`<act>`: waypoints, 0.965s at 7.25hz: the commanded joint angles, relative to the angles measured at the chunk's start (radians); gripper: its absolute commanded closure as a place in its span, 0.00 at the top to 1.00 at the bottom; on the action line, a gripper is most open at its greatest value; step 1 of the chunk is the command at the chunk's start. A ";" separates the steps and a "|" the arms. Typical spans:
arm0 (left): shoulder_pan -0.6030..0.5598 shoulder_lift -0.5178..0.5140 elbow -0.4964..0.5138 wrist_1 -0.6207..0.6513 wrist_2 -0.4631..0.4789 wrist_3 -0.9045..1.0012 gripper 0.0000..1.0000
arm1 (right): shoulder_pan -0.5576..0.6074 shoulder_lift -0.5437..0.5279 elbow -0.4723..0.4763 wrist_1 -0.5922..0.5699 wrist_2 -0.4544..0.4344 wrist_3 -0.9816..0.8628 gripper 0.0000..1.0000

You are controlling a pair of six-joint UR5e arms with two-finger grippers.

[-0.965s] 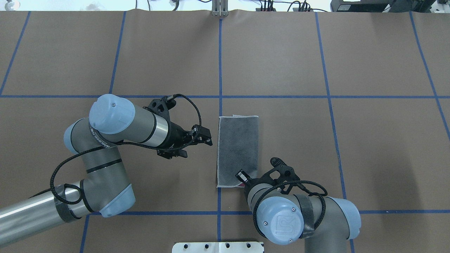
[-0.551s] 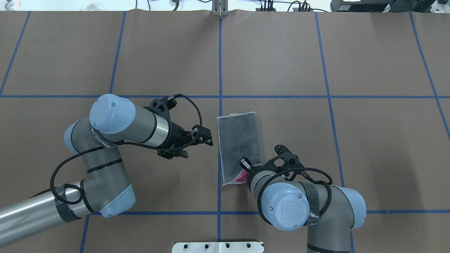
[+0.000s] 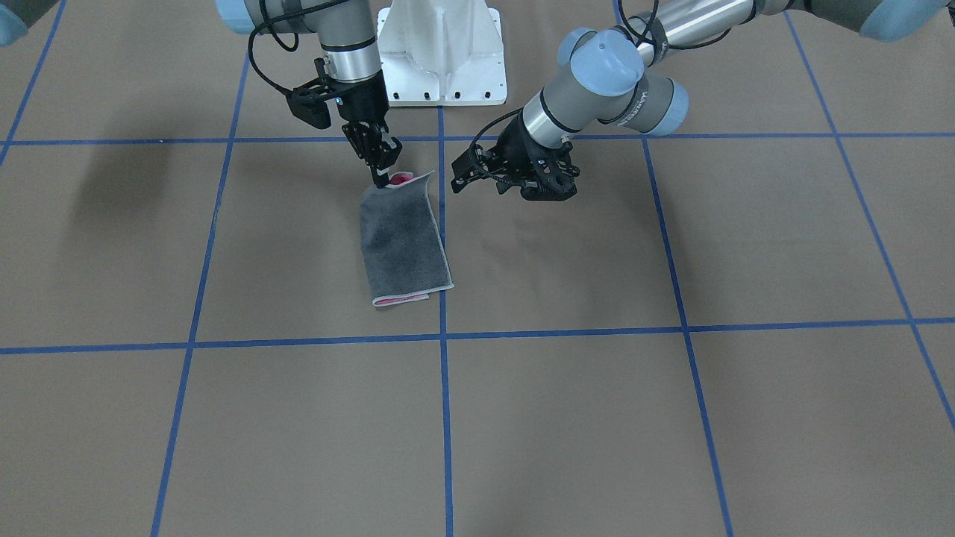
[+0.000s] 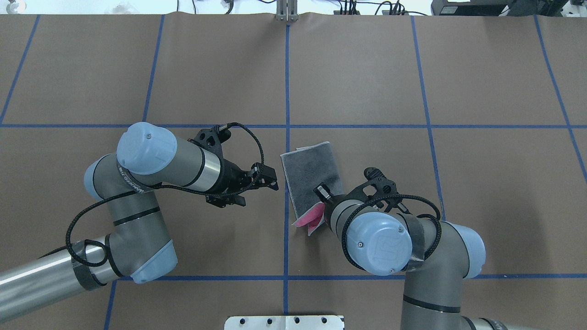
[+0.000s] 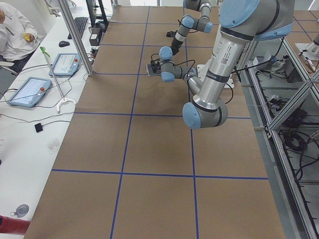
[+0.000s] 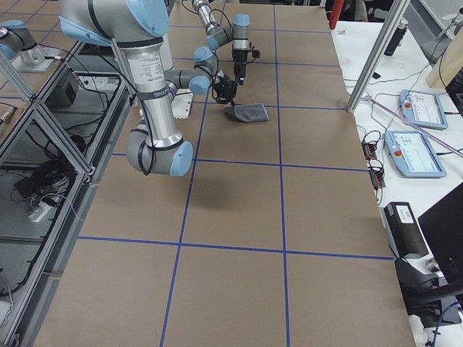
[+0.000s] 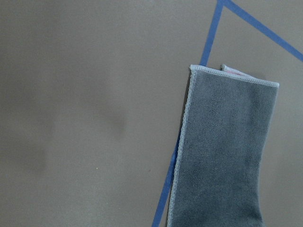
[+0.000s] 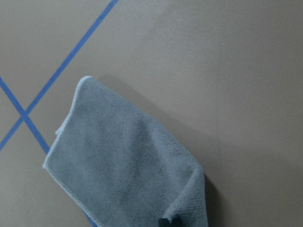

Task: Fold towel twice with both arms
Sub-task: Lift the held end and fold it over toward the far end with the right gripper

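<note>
Dark-grey terry towel (image 4: pixel 312 172) folded to a narrow strip, lying skewed near centre of brown blue-taped surface (image 4: pixel 412 68). Robot-side corner clamped tight in right black claw (image 4: pixel 321 191), raised, pink underside showing. Left black claw (image 4: pixel 274 179) parted, empty, just beside.

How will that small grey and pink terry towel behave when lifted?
Probably floppy: the grey-and-pink terry towel drapes from the right gripper, pink underside curling out. Likely light: a single corner pinch lifts its end.
</note>
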 commanded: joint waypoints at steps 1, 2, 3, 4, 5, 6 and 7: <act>0.000 -0.001 0.000 0.000 0.000 -0.001 0.99 | 0.047 0.005 -0.001 -0.002 0.036 -0.003 0.00; 0.000 -0.001 0.000 0.000 0.000 -0.001 0.99 | 0.063 0.012 -0.004 -0.002 0.036 -0.005 0.00; -0.002 -0.001 0.000 0.000 0.000 -0.001 0.99 | 0.080 0.029 -0.012 -0.003 0.038 -0.005 0.00; -0.002 -0.001 0.000 0.000 0.000 -0.001 0.99 | 0.100 0.048 -0.028 -0.003 0.038 -0.015 0.00; -0.002 -0.001 0.000 0.000 0.000 0.000 0.99 | 0.116 0.074 -0.059 -0.003 0.038 -0.020 0.00; 0.000 -0.001 0.002 0.000 0.000 0.001 0.99 | 0.133 0.078 -0.071 0.000 0.059 -0.024 0.00; 0.000 0.000 0.002 0.000 0.000 0.001 0.99 | 0.151 0.092 -0.078 0.000 0.074 -0.038 0.00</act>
